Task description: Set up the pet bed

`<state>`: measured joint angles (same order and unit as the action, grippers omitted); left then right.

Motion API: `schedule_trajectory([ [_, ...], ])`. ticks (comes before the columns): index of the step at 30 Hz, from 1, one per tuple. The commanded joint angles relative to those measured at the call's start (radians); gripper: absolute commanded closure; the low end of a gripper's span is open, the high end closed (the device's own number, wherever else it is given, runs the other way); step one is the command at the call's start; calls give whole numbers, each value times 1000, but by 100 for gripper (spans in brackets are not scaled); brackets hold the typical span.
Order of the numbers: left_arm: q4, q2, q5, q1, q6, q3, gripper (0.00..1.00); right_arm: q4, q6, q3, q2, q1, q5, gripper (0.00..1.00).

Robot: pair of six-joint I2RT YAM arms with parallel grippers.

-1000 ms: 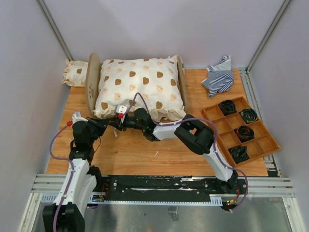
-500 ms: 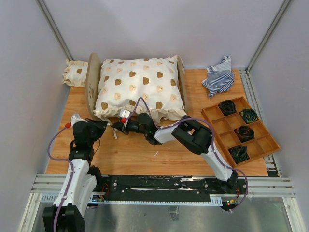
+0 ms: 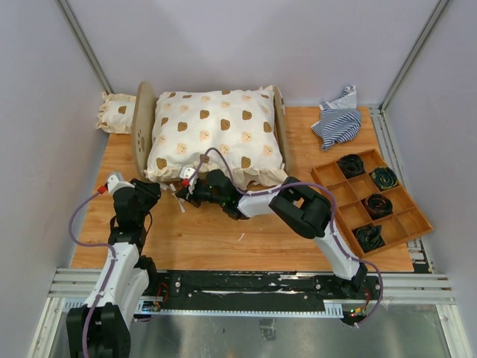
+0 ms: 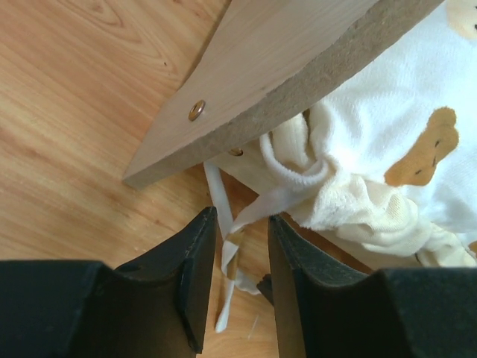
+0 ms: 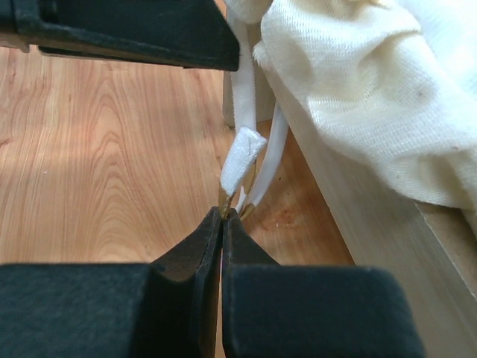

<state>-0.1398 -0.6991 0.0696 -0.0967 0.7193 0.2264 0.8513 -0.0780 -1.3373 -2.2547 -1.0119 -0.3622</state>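
the bed (image 3: 143, 128) sits at the table's (image 3: 209, 239) far left with the cushion (image 3: 216, 127) on it. at its near left corner our right gripper (image 5: 223, 212) is clenched on the tip of a white tie (image 5: 242, 153). our left gripper (image 4: 242, 224) stands released, its fingers parted, with a tie hanging loose between them.

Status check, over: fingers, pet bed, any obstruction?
Left fingers open, white tie loose between them. Right fingers shut on a tie end. Pet bed standing, bear-print cushion in it. Nothing blocking.
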Motion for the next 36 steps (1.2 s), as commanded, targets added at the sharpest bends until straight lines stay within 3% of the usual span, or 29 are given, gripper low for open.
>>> schedule_trajectory([
  [1,-135,-65,2,-4,-42,8,61,-50,-15,-39,39,6,9,100],
  [15,-352,-197,-46,-4,-7,-8,61,-74,-24,-69,30,4,-15,100],
  [20,-345,-187,-41,-4,-7,-14,79,-90,-36,-83,25,4,-17,100],
  [23,-287,-174,-17,-4,-8,-4,98,-102,-50,-89,26,4,-17,100],
  [28,-101,-115,9,-4,5,37,100,-191,-164,-135,18,7,-20,100],
  [36,58,17,-69,-4,27,52,100,-402,-458,-249,-5,5,31,100],
])
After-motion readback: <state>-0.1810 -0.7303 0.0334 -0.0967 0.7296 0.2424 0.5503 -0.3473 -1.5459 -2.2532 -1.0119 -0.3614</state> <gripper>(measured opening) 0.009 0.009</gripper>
